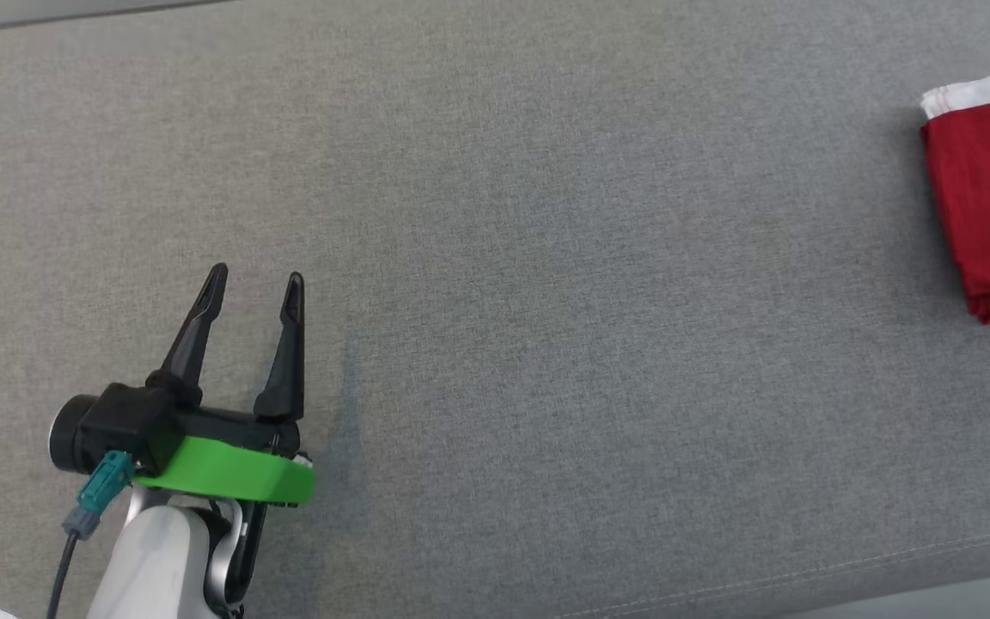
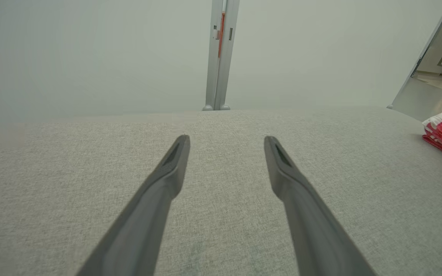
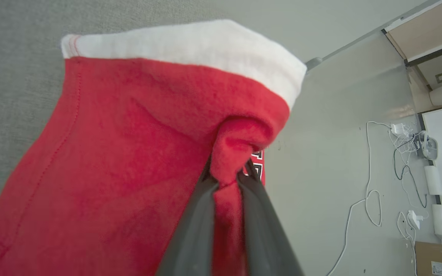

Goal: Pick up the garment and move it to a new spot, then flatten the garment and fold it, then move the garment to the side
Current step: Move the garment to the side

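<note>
Folded red garment (image 1: 989, 198), cut off at the right frame edge, is seen on the worktop (image 1: 546, 258), one fold pinched by the right gripper (image 3: 228, 171); left gripper (image 1: 256, 277) is held spread, empty.

Background only: grey fabric surface (image 1: 546, 301), pale wall (image 2: 90, 57).
Left wrist view: metal post (image 2: 221, 57) at 12 o'clock, past the surface's far edge. Right wrist view: floor (image 3: 332, 134) with loose white cables (image 3: 370, 191) at 3 to 4 o'clock — cardboard box (image 3: 434, 258) at 5.
</note>
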Robot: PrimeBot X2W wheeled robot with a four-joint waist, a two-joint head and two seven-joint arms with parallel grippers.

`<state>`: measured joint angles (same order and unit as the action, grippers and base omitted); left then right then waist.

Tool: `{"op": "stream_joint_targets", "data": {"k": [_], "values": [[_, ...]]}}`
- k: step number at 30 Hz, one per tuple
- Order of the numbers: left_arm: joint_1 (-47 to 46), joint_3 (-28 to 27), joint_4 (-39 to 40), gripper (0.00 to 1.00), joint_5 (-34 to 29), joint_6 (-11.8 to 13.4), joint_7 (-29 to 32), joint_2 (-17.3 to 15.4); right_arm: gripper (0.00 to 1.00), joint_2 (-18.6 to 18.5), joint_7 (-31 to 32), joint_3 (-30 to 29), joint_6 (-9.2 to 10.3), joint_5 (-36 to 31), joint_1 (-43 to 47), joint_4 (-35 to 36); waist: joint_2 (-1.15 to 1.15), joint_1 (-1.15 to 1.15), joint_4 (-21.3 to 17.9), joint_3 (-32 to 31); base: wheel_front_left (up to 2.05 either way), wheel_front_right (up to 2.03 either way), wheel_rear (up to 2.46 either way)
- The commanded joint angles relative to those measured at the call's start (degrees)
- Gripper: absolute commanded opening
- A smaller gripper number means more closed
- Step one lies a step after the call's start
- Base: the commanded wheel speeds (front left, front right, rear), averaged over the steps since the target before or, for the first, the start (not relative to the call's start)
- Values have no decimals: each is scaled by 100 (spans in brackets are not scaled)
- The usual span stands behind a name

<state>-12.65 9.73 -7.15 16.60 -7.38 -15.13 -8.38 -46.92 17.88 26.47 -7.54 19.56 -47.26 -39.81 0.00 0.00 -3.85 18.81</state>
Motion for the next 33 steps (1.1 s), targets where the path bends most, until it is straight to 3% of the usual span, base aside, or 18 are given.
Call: {"op": "stream_joint_targets", "data": {"k": [1, 6, 7, 9, 10, 11, 16, 20, 33], "values": [[-133, 12, 59, 100, 13, -10, 3, -90, 0, -128, -160, -6, 12, -165, 2, -3, 0, 0, -1, 372, 0, 0, 0], [-174, 26, 176, 100, 21, -10, 4, -198, 0, -327, -410, -182, 12, -625, 116, -114, 0, 0, 37, 534, 0, 0, 0], [-181, 23, 189, 100, 20, -9, 4, -220, 6, -331, -478, -281, 12, -739, 103, -134, 0, 0, 43, 555, 0, 0, 0], [-189, 12, 203, 100, 18, -9, 4, -243, 36, -298, -554, -391, 12, -948, 159, -167, 0, 0, 48, 580, 0, 0, 0], [-191, 7, 205, 100, 21, -9, 4, -246, 78, -295, -623, -469, 12, -1065, 155, -154, 0, 0, 53, 588, 0, 0, 0], [-199, 9, 205, 100, 20, -9, 3, -247, 100, -298, -679, -566, 13, -1225, 170, -150, 0, 0, 61, 596, 0, 0, 0], [-232, 8, 163, 100, 34, -9, 4, -210, 100, -128, -1048, -1097, 13, -1978, 243, 31, 0, 0, 100, 526, 0, 0, 0], [-174, -45, 111, 100, 63, -8, 4, -115, 100, 212, -1399, -1396, 13, -2309, 413, 314, 0, 0, 150, 317, 0, 0, 0], [400, -368, -339, 100, 101, 46, 3, 297, 100, 1838, -2531, -2265, 12, -1480, 1918, 1396, 0, 0, 564, -990, 0, 0, 0]]}}
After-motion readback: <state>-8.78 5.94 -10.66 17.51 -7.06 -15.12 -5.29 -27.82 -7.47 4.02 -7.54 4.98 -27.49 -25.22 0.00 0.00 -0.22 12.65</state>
